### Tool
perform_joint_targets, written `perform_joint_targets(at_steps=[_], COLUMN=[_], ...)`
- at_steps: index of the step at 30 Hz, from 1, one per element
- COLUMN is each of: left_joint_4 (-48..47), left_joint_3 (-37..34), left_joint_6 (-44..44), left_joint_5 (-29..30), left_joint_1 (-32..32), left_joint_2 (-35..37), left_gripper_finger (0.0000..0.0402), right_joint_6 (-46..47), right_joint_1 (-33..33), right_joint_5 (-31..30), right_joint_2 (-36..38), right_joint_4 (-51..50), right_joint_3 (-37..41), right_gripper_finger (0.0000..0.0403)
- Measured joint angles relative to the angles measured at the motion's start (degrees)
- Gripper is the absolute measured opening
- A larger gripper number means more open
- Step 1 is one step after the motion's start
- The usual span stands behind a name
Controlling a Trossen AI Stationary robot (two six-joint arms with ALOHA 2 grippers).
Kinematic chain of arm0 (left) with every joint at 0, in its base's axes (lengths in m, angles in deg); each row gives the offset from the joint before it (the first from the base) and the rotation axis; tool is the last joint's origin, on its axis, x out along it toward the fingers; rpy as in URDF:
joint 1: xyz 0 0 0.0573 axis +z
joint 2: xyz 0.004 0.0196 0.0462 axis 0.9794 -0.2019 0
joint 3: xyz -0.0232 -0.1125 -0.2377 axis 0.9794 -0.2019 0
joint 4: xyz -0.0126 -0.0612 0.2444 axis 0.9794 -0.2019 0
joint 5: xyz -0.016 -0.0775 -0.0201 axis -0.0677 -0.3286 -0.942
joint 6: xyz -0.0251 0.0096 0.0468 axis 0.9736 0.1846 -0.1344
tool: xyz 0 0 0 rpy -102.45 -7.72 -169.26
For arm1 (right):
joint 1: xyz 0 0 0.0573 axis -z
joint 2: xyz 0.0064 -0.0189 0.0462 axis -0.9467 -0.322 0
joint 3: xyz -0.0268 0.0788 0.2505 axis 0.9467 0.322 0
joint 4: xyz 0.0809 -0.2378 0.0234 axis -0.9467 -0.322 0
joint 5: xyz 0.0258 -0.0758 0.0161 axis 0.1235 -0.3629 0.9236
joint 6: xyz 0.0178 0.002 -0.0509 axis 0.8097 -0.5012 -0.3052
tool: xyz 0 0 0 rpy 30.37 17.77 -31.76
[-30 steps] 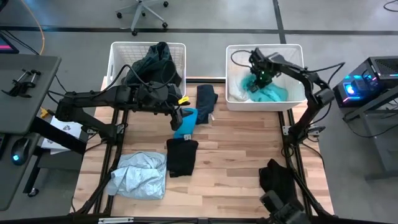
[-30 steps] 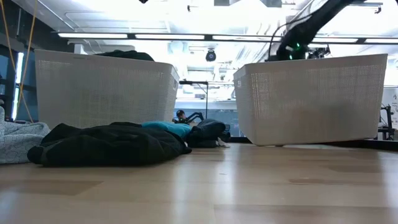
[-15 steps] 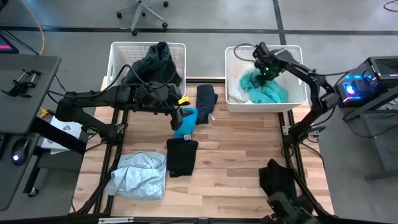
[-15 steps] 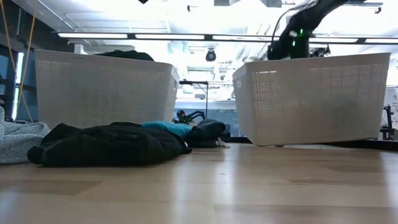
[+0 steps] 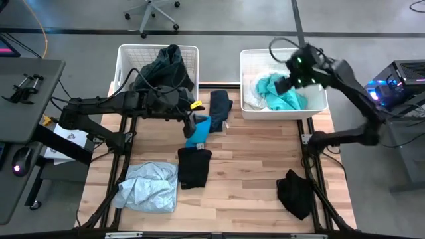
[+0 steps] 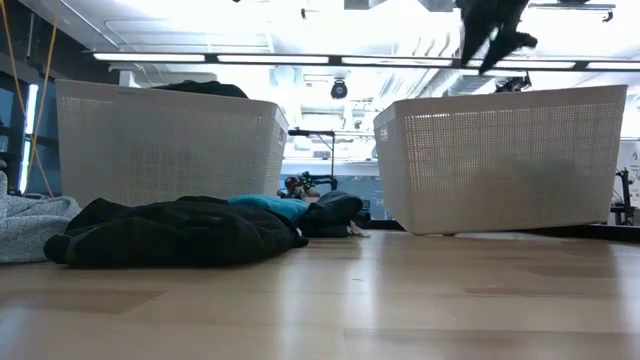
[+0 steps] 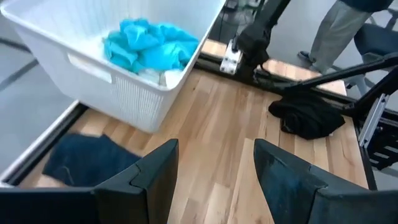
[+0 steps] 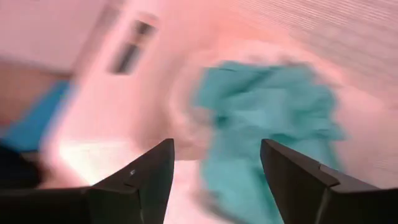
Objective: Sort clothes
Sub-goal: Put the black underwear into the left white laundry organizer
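Clothes lie scattered: we see a teal garment (image 5: 282,93) in the upper-right basket (image 5: 247,61) and dark ones (image 5: 165,66) in the upper-left basket (image 5: 126,53). The right gripper (image 5: 294,74) — fingers apart, empty — hangs over the teal heap; the left gripper (image 5: 189,126) (also spread) sits mid-frame above a bright blue piece (image 5: 198,131).

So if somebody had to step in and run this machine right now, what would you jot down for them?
Right pincer: open, empty, above the right basket, which holds a teal garment and something white.
Left pincer: open, empty, over the bright blue garment mid-table.
Left basket: dark clothes inside.
Done: both baskets partly filled, darks left, lights right.
Left on the table: navy piece, bright blue garment, black piece, pale blue garment, black piece near the right front edge.
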Motion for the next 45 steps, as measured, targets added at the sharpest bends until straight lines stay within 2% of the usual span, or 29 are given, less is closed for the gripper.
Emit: perform_joint_targets(at_steps=[7,13,17,23,26,29,34,38,45], left_joint_4=[5.95,7.35,7.25,7.25,7.23,7.17,6.07,4.19,3.73], left_joint_3=[0.0,0.0,0.0,0.0,0.0,0.0,0.0,0.0,0.0], left_joint_6=[-5.22,-8.53,-8.58,-8.25,-8.54,-8.56,-8.4,-7.05,-6.51], left_joint_5=[0.03,0.03,0.03,0.02,0.02,0.02,-0.04,-0.7,-0.81], left_joint_1=[0.07,0.07,0.07,0.05,0.05,0.05,0.05,0.05,0.05], left_joint_2=[-0.02,-0.02,-0.02,-0.02,-0.02,-0.02,-0.02,-0.02,-0.02], left_gripper_finger=[0.0199,0.0199,0.0199,0.0199,0.0199,0.0199,0.0199,0.0199,0.0199], right_joint_6=[11.6,17.48,23.24,28.2,28.77,29.39,35.08,43.83,57.72], right_joint_1=[-23.96,-42.96,-51.26,-57.95,-60.26,-62.87,-66.01,-66.32,-66.15], right_joint_5=[-5.87,-9.35,-6.24,12.03,19.18,24.14,30.64,37.59,39.51], right_joint_2=[9.62,8.01,3.93,-2.4,-4.92,-5.58,-5.58,-5.58,-5.67], right_joint_4=[3.88,3.56,1.42,-4.5,-5.67,-1.58,5.27,11.84,18.01], right_joint_3=[2.96,2.97,2.99,3.01,4.03,9.83,24.85,35.23,46.27], right_gripper_finger=[0.0226,0.0222,0.0211,0.0201,0.0192,0.0178,0.017,0.0198,0.0288])
